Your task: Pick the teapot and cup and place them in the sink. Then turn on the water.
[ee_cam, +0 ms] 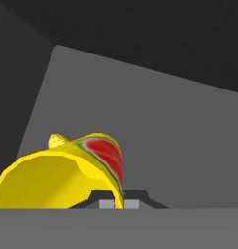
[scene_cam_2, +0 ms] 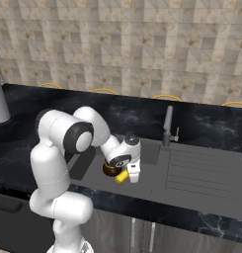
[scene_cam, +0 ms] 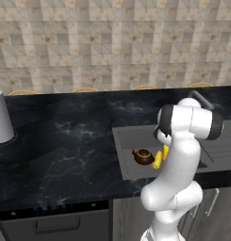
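Hand view, cup (ee_cam: 67,170) pinched in gripper (ee_cam: 119,202)

Glossy white rounded arm (scene_cam: 176,179), dark joints

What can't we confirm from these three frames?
- Small bright-yellow tapered cup: hand view, lower side hidden by the gripper; left base view, half behind the white arm.
- Squat dark-brown teapot: right base view, mostly behind the wrist.
- Dark gooseneck tap: water too thin to judge.
- Jaws: contact on the cup hidden.
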Available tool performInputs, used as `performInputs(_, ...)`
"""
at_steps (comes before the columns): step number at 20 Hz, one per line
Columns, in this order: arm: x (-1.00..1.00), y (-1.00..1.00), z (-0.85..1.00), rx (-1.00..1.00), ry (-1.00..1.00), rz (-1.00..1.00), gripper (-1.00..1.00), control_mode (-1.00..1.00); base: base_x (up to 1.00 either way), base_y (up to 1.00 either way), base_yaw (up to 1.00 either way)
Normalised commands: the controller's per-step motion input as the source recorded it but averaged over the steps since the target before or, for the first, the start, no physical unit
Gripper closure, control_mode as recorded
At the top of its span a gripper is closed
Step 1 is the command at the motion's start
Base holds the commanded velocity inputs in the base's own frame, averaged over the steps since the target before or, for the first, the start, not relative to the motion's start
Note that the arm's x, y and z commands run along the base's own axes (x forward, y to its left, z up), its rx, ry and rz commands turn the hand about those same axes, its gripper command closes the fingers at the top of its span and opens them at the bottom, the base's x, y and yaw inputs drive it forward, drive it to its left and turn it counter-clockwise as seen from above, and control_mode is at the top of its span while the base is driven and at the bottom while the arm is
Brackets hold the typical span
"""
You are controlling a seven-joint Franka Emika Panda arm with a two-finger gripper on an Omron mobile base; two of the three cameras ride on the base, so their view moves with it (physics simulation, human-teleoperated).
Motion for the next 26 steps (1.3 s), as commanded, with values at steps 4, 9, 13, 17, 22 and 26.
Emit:
performInputs(4, 0.12, -0.01, -0.27, 0.0, 0.0, 0.0, 1.0, -1.0, 0.0, 0.0, 0.0)
performInputs(9, 0.13, -0.07, -0.26, 0.0, 0.0, 0.0, 1.0, -1.0, 0.0, 0.0, 0.0)
performInputs(13, 0.12, -0.1, -0.25, 0.0, 0.0, 0.0, 1.0, -1.0, 0.0, 0.0, 0.0)
performInputs(17, 0.1, -0.06, -0.21, 0.0, 0.0, 0.0, -1.0, -1.0, 0.0, 0.0, 0.0)
performInputs(22, 0.16, 0.0, 0.01, 0.0, 0.01, 0.0, -1.0, -1.0, 0.0, 0.0, 0.0)
performInputs(26, 0.17, 0.0, 0.19, 0.0, 0.06, 0.0, -1.0, -1.0, 0.0, 0.0, 0.0)
